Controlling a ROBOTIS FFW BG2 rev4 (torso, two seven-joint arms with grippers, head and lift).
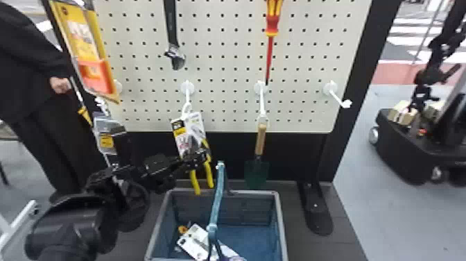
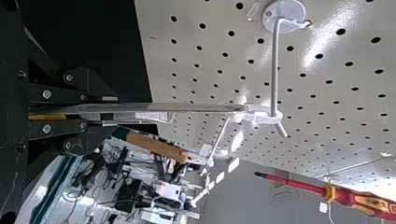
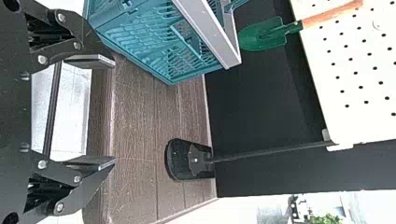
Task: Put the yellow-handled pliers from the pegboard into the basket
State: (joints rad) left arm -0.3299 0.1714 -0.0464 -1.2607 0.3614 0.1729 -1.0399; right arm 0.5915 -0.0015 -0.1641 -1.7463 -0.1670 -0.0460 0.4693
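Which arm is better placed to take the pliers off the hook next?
Left, I'd judge. The left gripper is closed on the carded pliers, whose card hangs from the hook, with the basket below. The right gripper is open and empty.

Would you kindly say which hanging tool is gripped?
The yellow-handled pliers: the left gripper is closed on their card, while the green trowel, red screwdriver and wrench hang clear.

Card (image 1: 197, 121) on pliers (image 1: 195, 182): print too small; no text legible.
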